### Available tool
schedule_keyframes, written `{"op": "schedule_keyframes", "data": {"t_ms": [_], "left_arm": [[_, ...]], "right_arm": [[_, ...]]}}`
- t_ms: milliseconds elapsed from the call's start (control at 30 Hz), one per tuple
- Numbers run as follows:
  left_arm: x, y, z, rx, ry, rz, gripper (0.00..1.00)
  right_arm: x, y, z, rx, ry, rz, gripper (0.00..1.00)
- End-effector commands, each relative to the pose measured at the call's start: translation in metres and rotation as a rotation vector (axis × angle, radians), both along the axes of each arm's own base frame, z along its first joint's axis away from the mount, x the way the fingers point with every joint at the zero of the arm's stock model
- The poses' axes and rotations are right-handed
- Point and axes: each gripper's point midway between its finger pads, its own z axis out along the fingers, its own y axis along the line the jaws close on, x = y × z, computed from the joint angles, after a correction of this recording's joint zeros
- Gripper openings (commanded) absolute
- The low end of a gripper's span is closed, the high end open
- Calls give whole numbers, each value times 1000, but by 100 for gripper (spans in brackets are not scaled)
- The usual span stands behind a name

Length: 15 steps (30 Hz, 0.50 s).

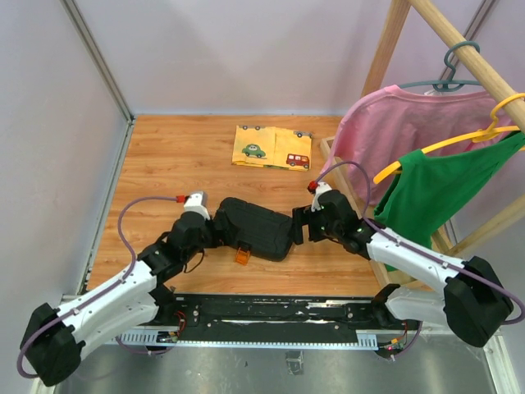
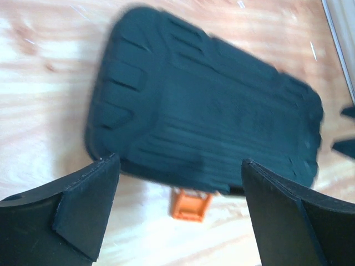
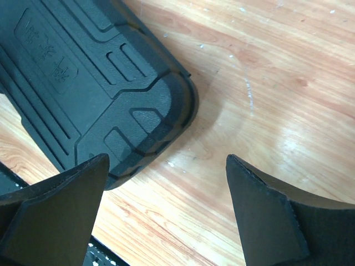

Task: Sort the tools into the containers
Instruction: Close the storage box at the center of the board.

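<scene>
The black ribbed tool case point(image 1: 256, 227) lies closed on the wooden table, its small orange latch point(image 1: 243, 256) sticking out at the near edge. My left gripper point(image 1: 215, 231) is open and empty at the case's left end. My right gripper point(image 1: 300, 226) is open and empty at its right end. In the left wrist view the case point(image 2: 205, 111) and latch point(image 2: 190, 204) lie just beyond my open fingers point(image 2: 89, 208). In the right wrist view the case's corner point(image 3: 94, 83) lies by my left finger point(image 3: 61, 210). No tools are in view.
A yellow cloth printed with cars point(image 1: 272, 147) lies at the back of the table. A wooden clothes rack point(image 1: 385, 61) with a pink shirt point(image 1: 394, 131) and a green top point(image 1: 451, 185) on hangers stands at the right, close above my right arm.
</scene>
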Motion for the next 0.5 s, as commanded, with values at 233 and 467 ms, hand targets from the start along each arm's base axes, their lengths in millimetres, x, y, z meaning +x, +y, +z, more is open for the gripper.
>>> {"op": "schedule_keyframes", "data": {"t_ms": [233,467], "left_arm": [[-63,-46,-25,104,70,-91,92],[-75,-54,-54,254,112,-152,84]], "right_arm": [[-5,-20,-3,-40,-13,-14,88],[-10,-21,-5,-30,-6,-9,88]]}}
